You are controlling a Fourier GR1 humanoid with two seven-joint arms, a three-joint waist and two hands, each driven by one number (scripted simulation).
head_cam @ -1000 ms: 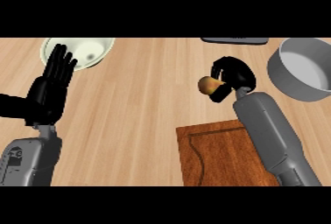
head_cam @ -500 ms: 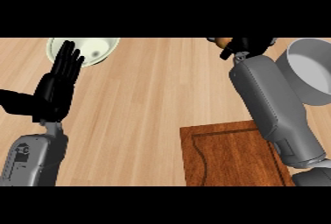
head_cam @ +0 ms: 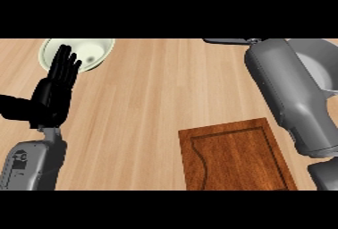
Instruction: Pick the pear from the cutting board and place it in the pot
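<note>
The left hand (head_cam: 54, 91) rests open at the left, fingers straight, its fingertips over the rim of a pale bowl (head_cam: 99, 50). To its right lies the bare wooden cutting board (head_cam: 236, 154). The right forearm (head_cam: 297, 96) crosses the grey pot (head_cam: 325, 62); the right hand and the pear are out of sight.

Even, bright light, no glare

The wooden counter (head_cam: 152, 103) is evenly lit; the left hand (head_cam: 54, 91) casts hardly any shadow, and the cutting board (head_cam: 234, 156) shows crisp edges without blur.
</note>
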